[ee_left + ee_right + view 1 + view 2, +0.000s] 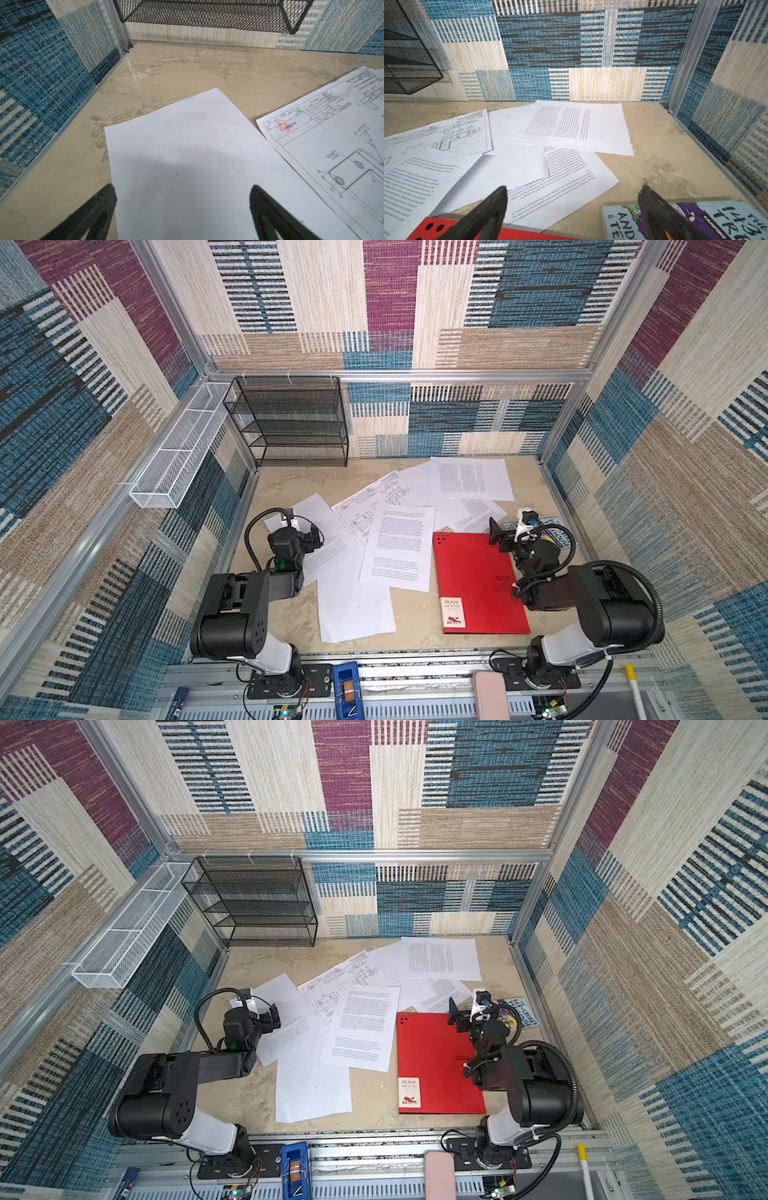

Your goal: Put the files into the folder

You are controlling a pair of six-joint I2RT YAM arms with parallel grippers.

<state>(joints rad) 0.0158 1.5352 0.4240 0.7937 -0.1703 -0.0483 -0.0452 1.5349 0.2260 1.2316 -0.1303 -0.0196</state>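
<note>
Sheets of white paper (397, 547) lie spread on the beige counter (415, 614) left of and behind the shut red folder (473, 572), whose far end sits under the wide-open right pincer (498, 537), while the wide-open left pincer (313, 538) hangs over the leftmost sheet (318, 510).

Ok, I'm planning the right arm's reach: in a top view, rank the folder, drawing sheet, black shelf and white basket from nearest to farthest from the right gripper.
From the right gripper:
1. Folder, right at it, front right.
2. Drawing sheet, in the middle.
3. Black shelf, at the back, left of centre.
4. White basket, far left, farthest.
</note>
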